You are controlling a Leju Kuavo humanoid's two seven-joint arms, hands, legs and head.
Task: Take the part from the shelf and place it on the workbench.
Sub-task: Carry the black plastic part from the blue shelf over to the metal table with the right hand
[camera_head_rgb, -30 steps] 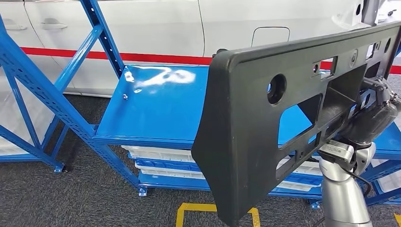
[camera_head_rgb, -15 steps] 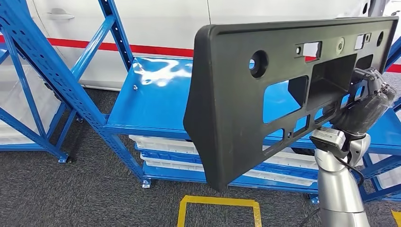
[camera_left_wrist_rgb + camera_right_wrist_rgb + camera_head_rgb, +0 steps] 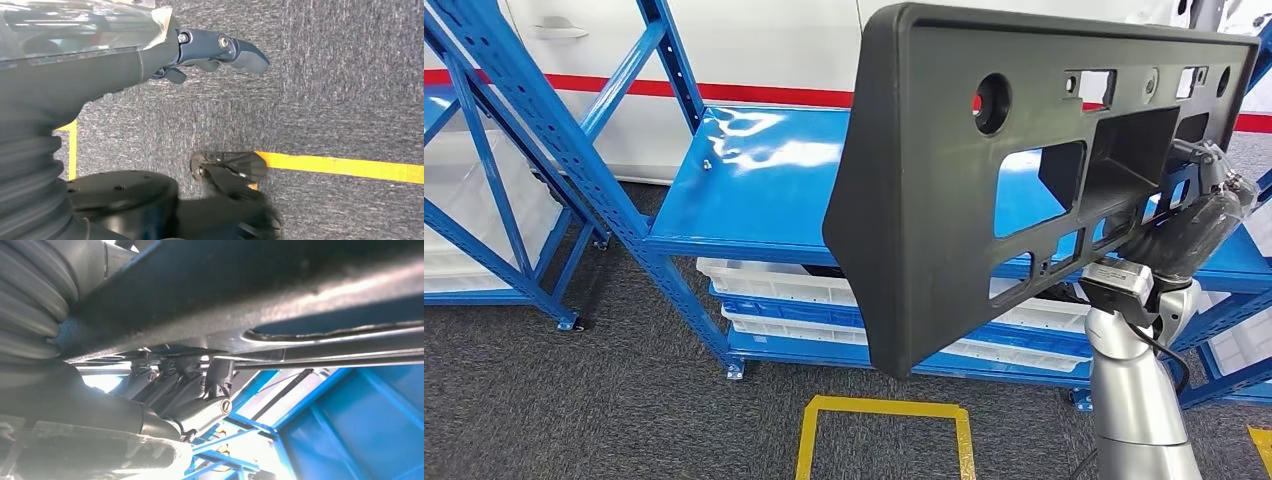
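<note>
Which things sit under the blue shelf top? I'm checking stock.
Under the glossy blue metal shelf top, stacked white plastic trays show; the large black plastic panel covers their right portion.

Part [image 3: 944, 200]: held upright on its long edge in front of the shelf [image 3: 744, 200], reaching from the middle of the head view to its right edge. Right hand [image 3: 1189, 235]: in front of the part's right end, its fingers [image 3: 200, 390] hooked into the part's openings. Trays [image 3: 774, 295]: stacked under the shelf's board, partly behind the part. Floor marking [image 3: 884, 410]: on the floor in front of the shelf, below the part. Car body [image 3: 754, 50]: behind the shelf. Left hand [image 3: 215, 50]: above the floor, holding nothing, fingers loosely extended.
</note>
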